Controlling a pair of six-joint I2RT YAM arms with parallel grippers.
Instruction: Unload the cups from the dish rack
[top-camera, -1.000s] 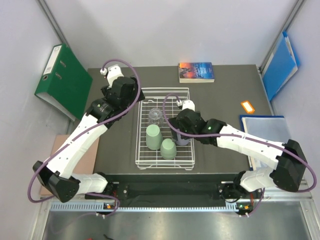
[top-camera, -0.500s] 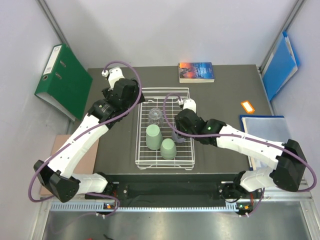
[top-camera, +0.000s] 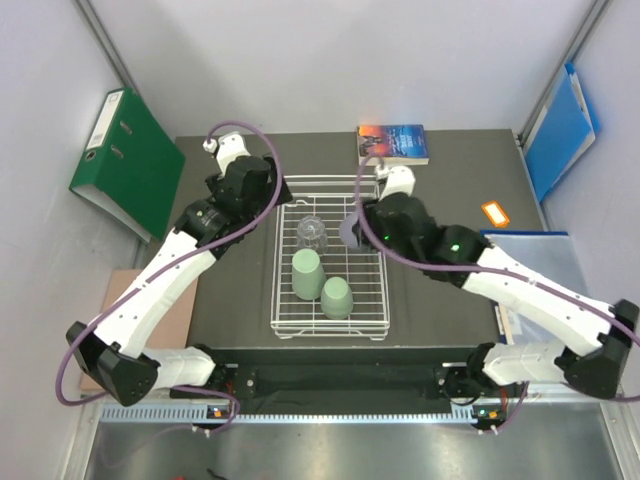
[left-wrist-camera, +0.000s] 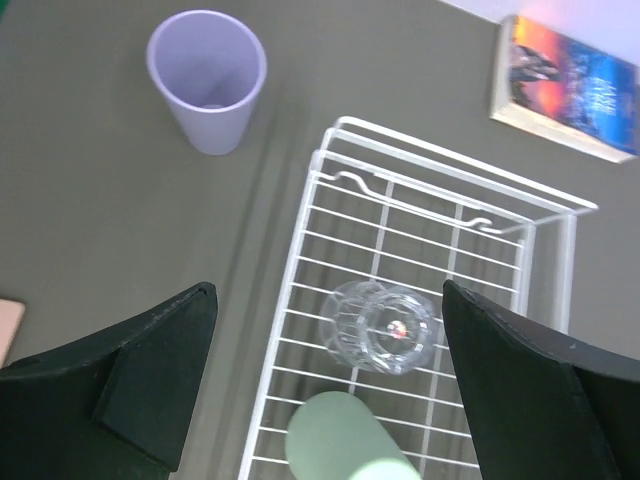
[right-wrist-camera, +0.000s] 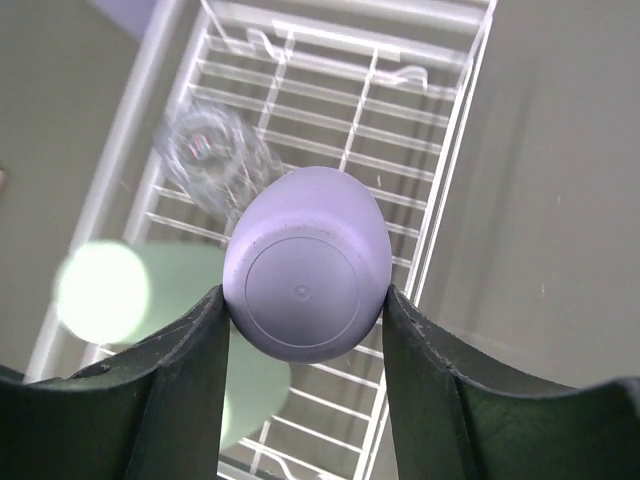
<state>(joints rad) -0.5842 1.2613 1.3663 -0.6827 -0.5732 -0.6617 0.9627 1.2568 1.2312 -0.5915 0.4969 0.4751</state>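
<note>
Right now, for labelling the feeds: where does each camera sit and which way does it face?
Top external: above and behind the bases, looking down on the dish rack; both arms show.
Left wrist: on the left arm, looking down at the rack's far-left corner and an upright lilac cup; open left tool's fingers frame it.
Right wrist: on the right arm, looking down over the rack; right tool clamps a bottom-up lilac cup.
Shared: all three show the clear ribbed glass.

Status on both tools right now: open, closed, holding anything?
Left tool: open, holding nothing.
Right tool: closed on a lilac cup.
</note>
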